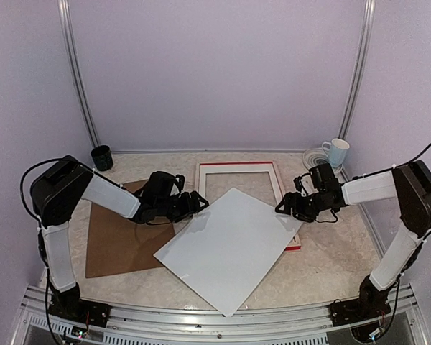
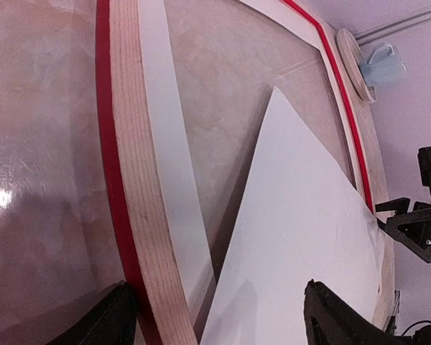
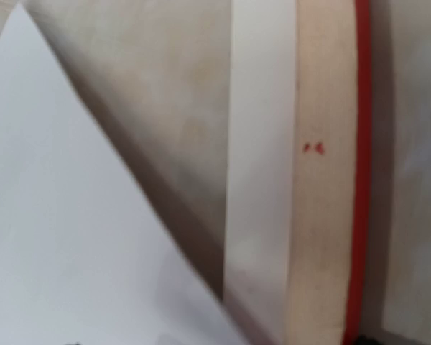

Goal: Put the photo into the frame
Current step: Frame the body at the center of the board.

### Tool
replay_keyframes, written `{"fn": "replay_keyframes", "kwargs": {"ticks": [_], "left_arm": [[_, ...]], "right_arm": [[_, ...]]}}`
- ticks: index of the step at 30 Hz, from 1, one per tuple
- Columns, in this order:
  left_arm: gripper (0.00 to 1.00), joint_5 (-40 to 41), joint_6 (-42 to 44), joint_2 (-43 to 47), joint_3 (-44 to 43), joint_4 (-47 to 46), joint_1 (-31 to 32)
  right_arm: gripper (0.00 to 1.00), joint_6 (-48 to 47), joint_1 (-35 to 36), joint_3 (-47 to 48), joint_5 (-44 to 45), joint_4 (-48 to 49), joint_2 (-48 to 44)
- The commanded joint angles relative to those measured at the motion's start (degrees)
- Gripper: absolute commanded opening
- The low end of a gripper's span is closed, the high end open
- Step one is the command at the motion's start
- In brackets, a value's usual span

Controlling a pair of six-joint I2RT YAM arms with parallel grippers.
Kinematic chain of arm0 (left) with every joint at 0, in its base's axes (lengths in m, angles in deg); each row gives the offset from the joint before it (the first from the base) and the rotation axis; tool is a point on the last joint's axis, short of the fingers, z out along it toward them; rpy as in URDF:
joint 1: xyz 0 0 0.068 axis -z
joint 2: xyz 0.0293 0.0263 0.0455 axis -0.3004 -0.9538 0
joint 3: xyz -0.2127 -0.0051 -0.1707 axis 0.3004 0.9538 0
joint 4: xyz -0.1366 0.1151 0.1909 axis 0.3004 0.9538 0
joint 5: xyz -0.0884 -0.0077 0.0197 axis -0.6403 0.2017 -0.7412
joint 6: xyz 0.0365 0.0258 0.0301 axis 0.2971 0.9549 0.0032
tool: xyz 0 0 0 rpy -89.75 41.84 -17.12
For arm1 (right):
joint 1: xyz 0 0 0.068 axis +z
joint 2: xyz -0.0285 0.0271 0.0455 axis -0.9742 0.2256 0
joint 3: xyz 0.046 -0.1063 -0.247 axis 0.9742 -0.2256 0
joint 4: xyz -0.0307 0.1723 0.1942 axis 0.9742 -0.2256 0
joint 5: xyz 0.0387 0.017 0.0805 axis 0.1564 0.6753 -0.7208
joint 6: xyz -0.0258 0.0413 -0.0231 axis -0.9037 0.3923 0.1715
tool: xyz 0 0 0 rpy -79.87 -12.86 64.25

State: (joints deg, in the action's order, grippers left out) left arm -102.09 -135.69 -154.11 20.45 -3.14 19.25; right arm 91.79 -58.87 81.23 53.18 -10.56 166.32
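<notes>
The middle of the table (image 1: 330,266) is taken up by the frame (image 1: 237,166), laid back-up. The near half of its opening is covered by the photo (image 1: 226,248), laid skew with its white side up and its near corner close to the front edge; only the rear half of the opening is seen open from above. The frame's left side is blocked by the left gripper (image 1: 200,204), jaws spread, with its arm over a brown board (image 1: 118,248). The right rail is blocked likewise by the right gripper (image 1: 281,208). Bare table is noted right of the photo and in a strip behind the frame. The rear corners are obstructed: a cup (image 1: 101,157) at left, a mug (image 1: 337,152) on a plate (image 1: 312,157) at right, near the right gripper.
</notes>
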Motion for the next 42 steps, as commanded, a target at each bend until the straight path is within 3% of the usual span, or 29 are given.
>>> {"fn": "replay_keyframes", "kwargs": {"ticks": [1, 7, 17, 22, 34, 42], "left_arm": [[0.79, -3.6, -0.2, 4.7, 2.0, -3.1, 3.3], [0.79, -0.3, 1.0, 7.6, 4.3, -2.2, 2.5], [0.82, 2.6, 3.8, 13.9, 8.5, 0.6, 0.4], [0.84, 3.2, 5.0, 17.8, 11.8, 3.6, 0.5], [0.85, -0.5, 5.3, 20.5, 18.9, -0.5, 1.5], [0.85, -1.7, 6.6, 19.9, 19.4, -3.2, 1.7]], "right_arm": [[0.81, 1.4, 3.5, -2.1, -0.4, 2.5, -6.1], [0.85, 1.2, 2.9, -2.3, 9.8, -2.3, -9.5], [0.88, 3.8, -1.1, -5.7, 11.2, -6.2, -18.8], [0.86, 10.7, -0.9, -13.3, 5.3, -3.9, -25.9], [0.83, 26.4, 9.5, -23.9, 6.5, -7.4, -44.4], [0.82, 32.1, 17.4, -26.8, 7.4, -8.2, -43.3]]}}
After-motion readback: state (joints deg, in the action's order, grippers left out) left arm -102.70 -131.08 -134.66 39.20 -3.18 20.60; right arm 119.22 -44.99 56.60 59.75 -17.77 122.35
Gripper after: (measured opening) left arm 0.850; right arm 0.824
